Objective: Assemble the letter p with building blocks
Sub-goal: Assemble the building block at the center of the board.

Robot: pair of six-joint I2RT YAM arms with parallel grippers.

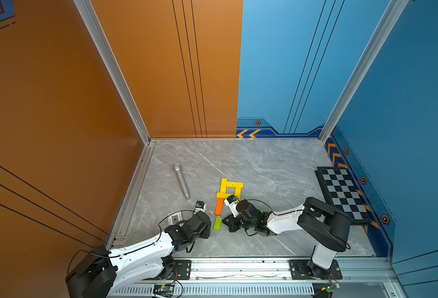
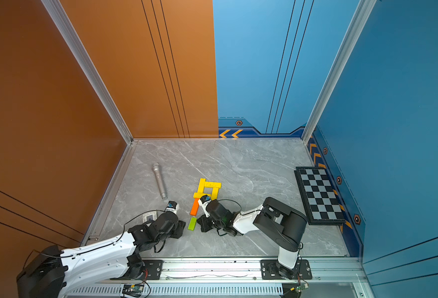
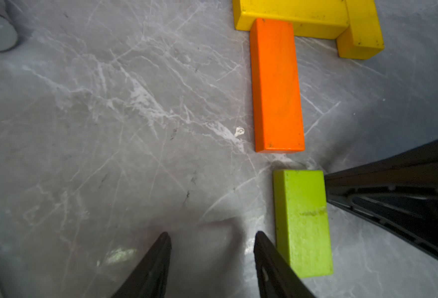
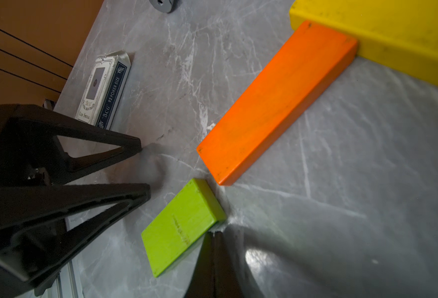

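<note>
The letter p lies flat on the marble floor in both top views. Its yellow loop has the orange block butting against it as the stem. The lime green block lies just below the orange one, a small gap away and slightly offset. My left gripper stands open beside the green block, with only bare floor between its fingers. On the block's other long side my right gripper is shut and empty, its tip touching the block's edge.
A grey metal cylinder lies to the left of the blocks. A playing-card box sits near the left wall, partly hidden under my left arm. The chequered board lies against the right wall.
</note>
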